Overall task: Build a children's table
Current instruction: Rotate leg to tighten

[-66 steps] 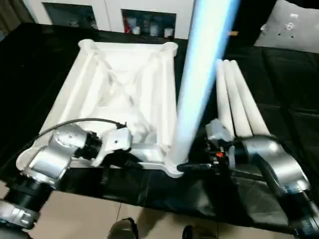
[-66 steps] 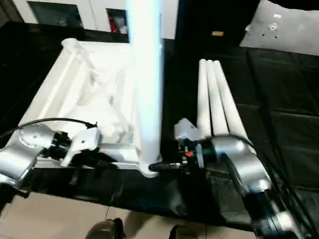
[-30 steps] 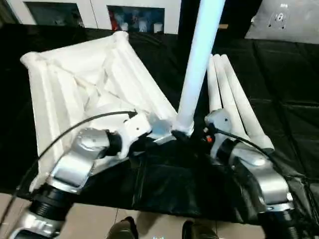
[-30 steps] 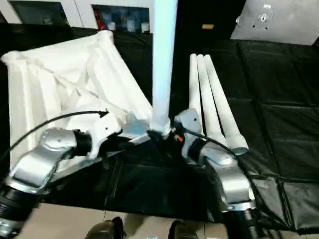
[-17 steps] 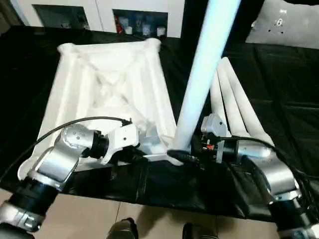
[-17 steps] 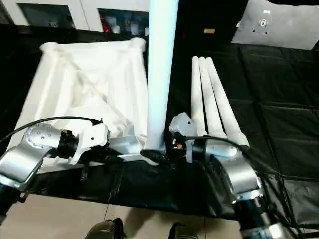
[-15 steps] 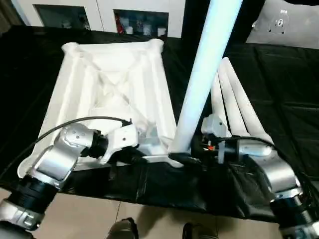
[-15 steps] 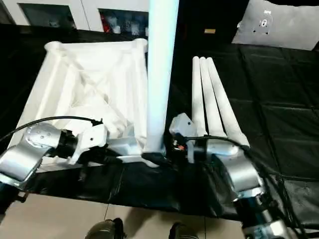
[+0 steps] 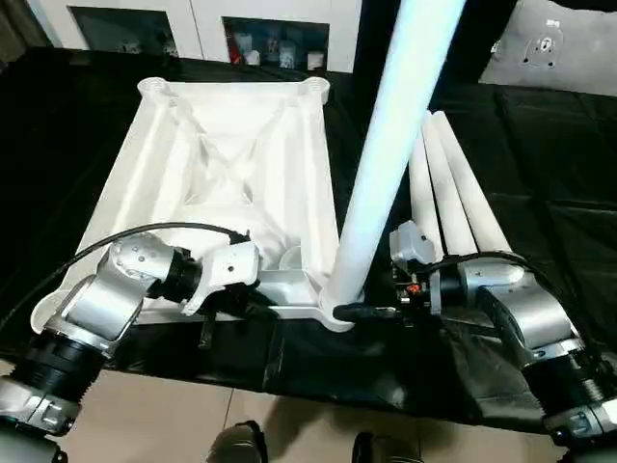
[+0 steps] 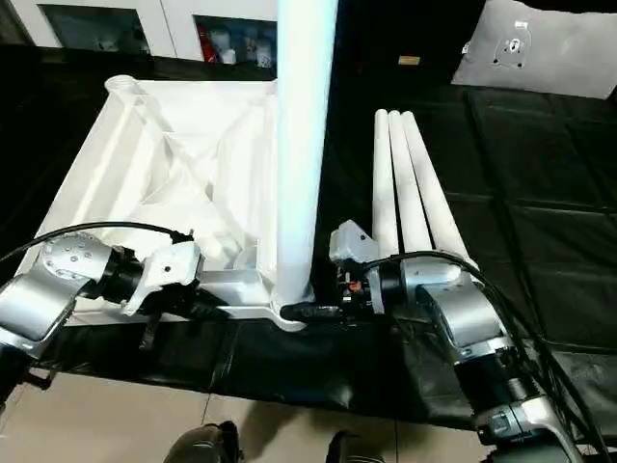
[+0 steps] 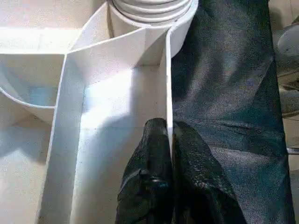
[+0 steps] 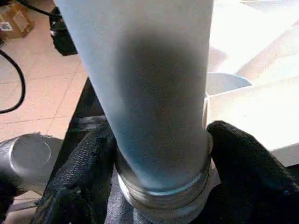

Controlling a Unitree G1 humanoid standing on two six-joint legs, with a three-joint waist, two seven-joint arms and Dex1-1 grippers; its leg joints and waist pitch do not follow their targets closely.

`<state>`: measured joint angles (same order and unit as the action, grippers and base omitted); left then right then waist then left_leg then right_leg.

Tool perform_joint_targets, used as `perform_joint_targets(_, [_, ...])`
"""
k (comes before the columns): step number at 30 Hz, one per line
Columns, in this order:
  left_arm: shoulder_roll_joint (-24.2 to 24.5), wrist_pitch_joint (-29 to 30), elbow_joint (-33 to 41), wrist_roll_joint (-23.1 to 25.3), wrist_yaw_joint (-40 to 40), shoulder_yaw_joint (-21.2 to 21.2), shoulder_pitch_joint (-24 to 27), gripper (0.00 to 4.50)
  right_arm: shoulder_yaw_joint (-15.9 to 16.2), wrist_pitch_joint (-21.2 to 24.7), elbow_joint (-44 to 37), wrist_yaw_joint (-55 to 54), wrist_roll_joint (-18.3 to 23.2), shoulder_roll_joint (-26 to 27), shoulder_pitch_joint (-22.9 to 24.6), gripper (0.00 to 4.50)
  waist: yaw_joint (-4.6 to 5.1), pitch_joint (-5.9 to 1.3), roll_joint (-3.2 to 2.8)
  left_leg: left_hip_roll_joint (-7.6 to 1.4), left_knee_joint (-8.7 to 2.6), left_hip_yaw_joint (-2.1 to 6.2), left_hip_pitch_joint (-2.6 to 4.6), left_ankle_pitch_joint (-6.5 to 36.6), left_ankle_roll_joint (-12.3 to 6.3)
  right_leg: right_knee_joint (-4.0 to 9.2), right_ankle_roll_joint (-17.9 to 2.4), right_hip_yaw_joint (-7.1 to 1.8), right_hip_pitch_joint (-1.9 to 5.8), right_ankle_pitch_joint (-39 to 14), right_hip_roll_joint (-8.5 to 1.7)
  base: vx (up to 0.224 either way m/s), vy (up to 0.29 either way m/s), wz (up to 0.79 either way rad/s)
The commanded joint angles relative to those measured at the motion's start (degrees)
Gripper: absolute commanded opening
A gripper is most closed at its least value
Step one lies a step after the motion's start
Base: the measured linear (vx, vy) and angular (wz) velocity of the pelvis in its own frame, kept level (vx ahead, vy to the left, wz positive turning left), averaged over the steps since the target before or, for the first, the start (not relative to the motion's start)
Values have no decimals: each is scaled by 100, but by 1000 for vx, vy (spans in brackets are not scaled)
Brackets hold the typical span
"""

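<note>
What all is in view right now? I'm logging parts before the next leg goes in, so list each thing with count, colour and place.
Tabletop: one, white, ribbed underside up on the black mat.
Upright leg: one, white, standing in the tabletop's near right corner socket.
Loose legs: three, white, lying side by side on the mat right of the tabletop.
Mat: one, black, under everything.
Cabinets: white, dark openings, behind the mat.
Shoes: two, dark, on the tan floor at the near edge.
Left gripper: black, pinching the tabletop's near rim.
Right gripper: black, fingers around the upright leg's base.

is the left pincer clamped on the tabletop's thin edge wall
Yes, the left pincer has its two black fingers pressed on either side of the tabletop's thin edge wall.
</note>
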<state>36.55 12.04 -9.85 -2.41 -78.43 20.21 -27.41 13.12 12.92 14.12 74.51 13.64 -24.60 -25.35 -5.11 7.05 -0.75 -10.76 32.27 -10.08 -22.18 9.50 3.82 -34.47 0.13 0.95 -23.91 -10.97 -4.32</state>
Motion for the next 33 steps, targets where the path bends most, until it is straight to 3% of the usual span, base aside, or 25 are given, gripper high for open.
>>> perform_joint_targets(1, [44,-78,-60,74,-348,308,31,0,12,-74,93,82,4,-61,-89,290,24,-342,20,-201,-342,-1,121,857,-455,309,-1608,-156,256,-530,-286,0,0,0])
perform_joint_targets(13, [-35,-72,-156,62,-227,292,7,0,83,9,-162,128,106,-19,97,266,15,-326,-1,-208,-362,3,125,971,-391,328,-1588,-160,249,-625,-284,0,0,0])
perform_joint_targets(16, [-535,517,3,-30,605,63,73,0,131,419,-761,-564,129,317,559,266,-6,-316,-11,-223,-377,2,141,1012,-356,340,-1590,-171,236,-568,-285,0,0,0])
perform_joint_targets(19, [-879,812,85,-63,1110,-54,94,0,185,488,-953,-1171,-49,616,784,266,9,-267,7,-210,-434,11,118,1319,-213,402,-1450,-180,228,-1171,-297,0,0,0])
perform_joint_targets(20, [-1141,972,103,-37,1496,-118,96,0,200,529,-1046,-1671,-174,904,939,266,39,-228,20,-213,-475,27,125,1679,-68,479,-1235,-197,198,-1924,-326,0,0,0])
perform_joint_targets(23, [-1616,1338,161,63,2178,-207,82,0,225,716,-1134,-2578,-343,1524,1160,265,72,-188,41,-189,-522,72,137,2060,83,561,-883,-201,159,-2842,-340,0,0,0])
perform_joint_targets(25, [-1918,1611,175,116,2601,-298,43,0,233,760,-1087,-3085,-467,1891,1220,265,128,-146,45,-166,-561,125,176,2394,179,661,-513,-195,115,-3754,-370,0,0,0])
perform_joint_targets(27, [-2342,1983,172,203,3180,-478,-41,0,128,947,-977,-3845,-566,2446,1217,265,175,-145,36,-151,-567,149,201,2486,190,720,-403,-207,68,-4012,-376,0,0,0])
perform_joint_targets(28, [-2480,2074,153,222,3369,-542,-77,0,75,973,-903,-4052,-571,2611,1179,265,186,-163,42,-136,-571,180,208,2519,170,744,-325,-179,88,-4118,-382,0,0,0])
perform_joint_targets(30, [-2629,2153,142,264,3602,-617,-114,0,14,1033,-850,-4307,-575,2787,1141,265,205,-181,24,-132,-601,172,198,2414,99,740,-319,-177,97,-3823,-361,0,0,0])
perform_joint_targets(31, [-2962,2267,115,359,4124,-761,-200,0,-228,1250,-658,-4943,-536,3204,995,265,217,-208,-12,-146,-617,153,197,2299,79,730,-410,-178,98,-3371,-334,0,0,0])
perform_joint_targets(33, [-3100,2288,109,407,4345,-814,-235,0,-333,1360,-588,-5216,-532,3371,935,265,218,-209,9,-137,-629,143,179,2250,62,714,-473,-166,106,-3018,-310,0,0,0])
